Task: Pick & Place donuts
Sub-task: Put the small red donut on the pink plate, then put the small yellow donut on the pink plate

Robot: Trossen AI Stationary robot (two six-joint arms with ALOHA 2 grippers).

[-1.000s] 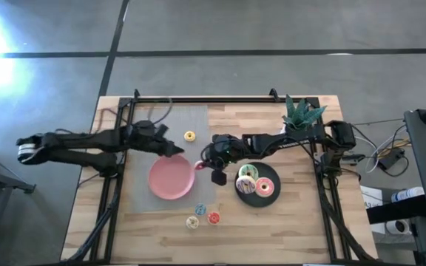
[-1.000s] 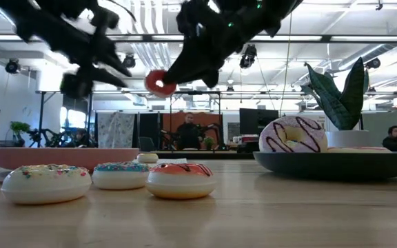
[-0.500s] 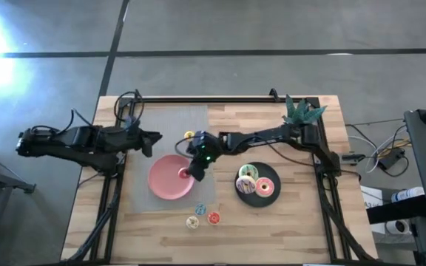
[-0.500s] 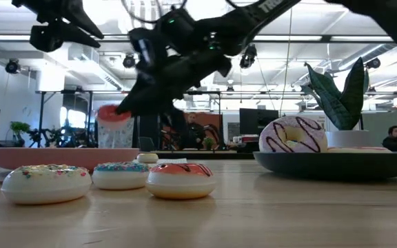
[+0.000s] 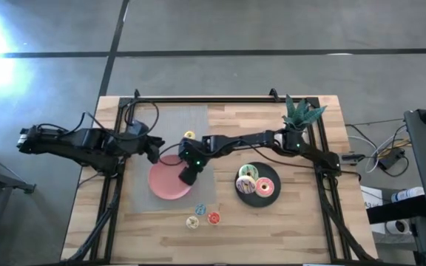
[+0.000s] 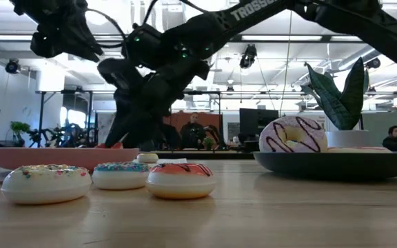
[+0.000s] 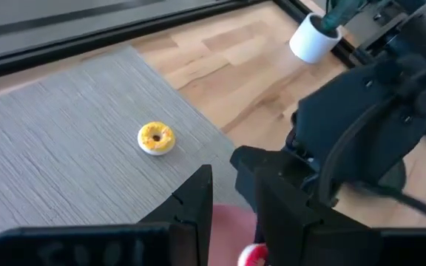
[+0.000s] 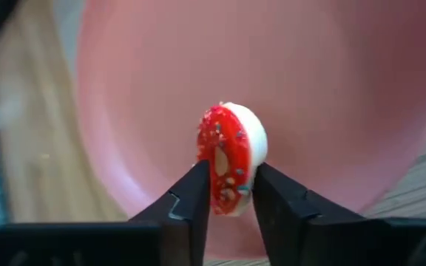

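Observation:
My right gripper [image 5: 187,177] is letting go of a tiny red-iced donut [image 8: 231,159] low over the round pink plate [image 5: 167,183]. The donut also shows in the low view [image 6: 112,145], at the plate's rim height. My left gripper [image 5: 156,150] is open and empty, up above the plate's far left edge. A yellow donut [image 5: 189,135] lies on the grey mat. Three tiny donuts [image 5: 200,217] lie on the wood near the front. The larger white [image 5: 246,174] and pink [image 5: 264,186] donuts lie on the round black plate [image 5: 270,199]. My right gripper is opening across the red donut's thickness, one finger at the red iced face [image 8: 214,176] and the other at the white underside [image 8: 256,171]. The fingers slant down from the table's right. The donut stands on edge over the pink plate; whether it touches the plate I cannot tell.
A potted plant [image 5: 300,112] stands at the far right of the table. The grey mat [image 5: 161,122] lies under the pink plate and the yellow donut. The right arm [image 5: 250,140] stretches across the table's middle. People show in the room behind.
My right gripper has carried the red donut from beside the black plate toward the table's left edge and down, until it is low over the pink plate. My left gripper has drawn back from the plate toward the left edge.

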